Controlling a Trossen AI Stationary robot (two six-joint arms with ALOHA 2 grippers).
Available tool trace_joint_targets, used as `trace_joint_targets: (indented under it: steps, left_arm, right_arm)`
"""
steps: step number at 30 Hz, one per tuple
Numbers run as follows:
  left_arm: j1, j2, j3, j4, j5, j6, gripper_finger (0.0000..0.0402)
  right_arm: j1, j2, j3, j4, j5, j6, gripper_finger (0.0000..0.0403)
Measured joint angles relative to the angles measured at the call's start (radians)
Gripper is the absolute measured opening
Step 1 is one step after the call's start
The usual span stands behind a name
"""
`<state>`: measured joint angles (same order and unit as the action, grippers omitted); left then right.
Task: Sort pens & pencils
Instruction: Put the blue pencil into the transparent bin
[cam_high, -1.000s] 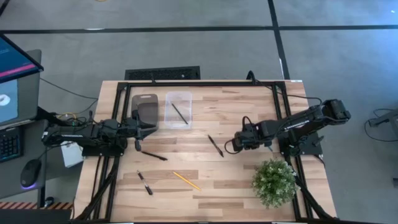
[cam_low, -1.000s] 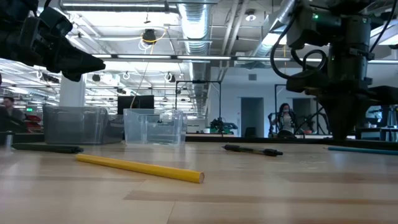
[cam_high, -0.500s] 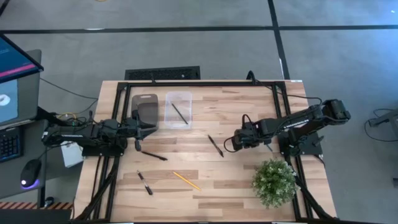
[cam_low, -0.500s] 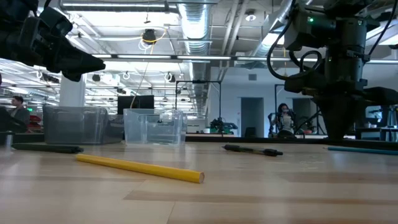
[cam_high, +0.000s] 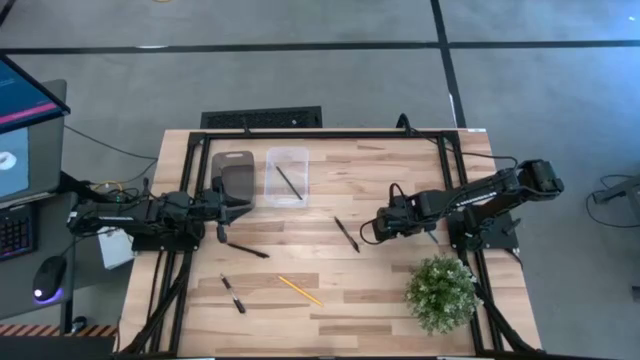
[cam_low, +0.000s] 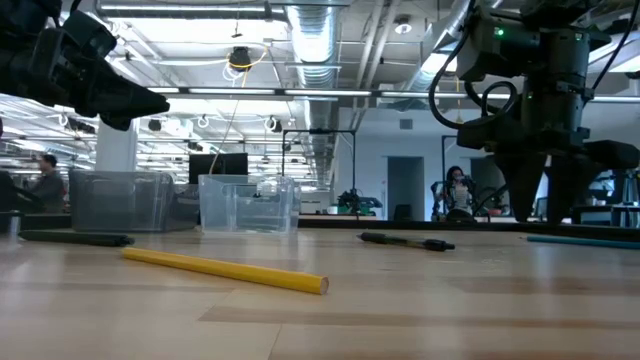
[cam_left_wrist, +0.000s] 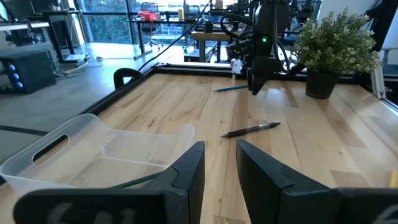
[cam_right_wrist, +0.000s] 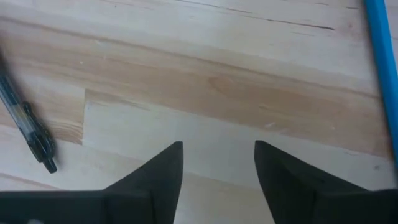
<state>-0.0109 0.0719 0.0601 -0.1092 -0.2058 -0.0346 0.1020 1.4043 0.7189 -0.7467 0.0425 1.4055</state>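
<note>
right gripper (cam_high: 378, 227) low over bench (cam_high: 400, 170), right-of-centre, jaws apart w/ bare wood between, nothing held. in right wrist view fingers (cam_right_wrist: 155, 171) spread, black pen (cam_right_wrist: 25, 121) off to one side, blue pencil (cam_right_wrist: 380, 56) at the other side, neither touched. same pen (cam_high: 346, 233) in high view lying just beside right gripper, toward bench centre. blue pencil in low view (cam_low: 580, 240) flat on bench by the right arm; in left wrist view (cam_left_wrist: 229, 89) near bench's far edge, by right gripper (cam_left_wrist: 256, 81).

left gripper (cam_high: 243, 207) by left edge of bench, beside the tinted bin (cam_high: 235, 175); jaws narrowly parted, nothing between them; fingers (cam_left_wrist: 186, 171) in left wrist view w/ small gap, clear bin (cam_left_wrist: 93, 149) just ahead.

clear bin (cam_high: 287, 176) near back edge, left of centre, dark slim pencil (cam_high: 289, 182) inside. tinted bin just left of it; contents can't tell.

second black pen (cam_high: 247, 250) on bench just in front of left gripper. third black pen (cam_high: 233, 294) near front-left corner. yellow pencil (cam_high: 300, 290) near front edge, abt mid-bench; in low view (cam_low: 225, 270) closest to camera, lying flat.

potted plant (cam_high: 441, 293) at front-right corner.

no brands, labels or writing readable on pens, pencils or bins.
</note>
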Motion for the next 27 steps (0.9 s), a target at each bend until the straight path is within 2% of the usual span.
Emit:
trace_joint_targets:
  steps: [8,17,27]
  left_arm:
    - [0.0,0.0,0.0,0.0,-0.002,0.005,0.0082]
    - [0.0,0.0,0.0,0.001,-0.016,0.005,0.0082]
    - [0.0,0.0,0.0,0.001,-0.017,0.008,0.0082]
  right_arm:
    - [-0.002,0.0,0.0,-0.025,-0.015,-0.052,0.0232]
    - [-0.038,0.0,-0.001,-0.227,-0.015,-0.072,0.0226]
    - [-0.099,0.0,-0.027,-0.237,-0.015,-0.188,0.0225]
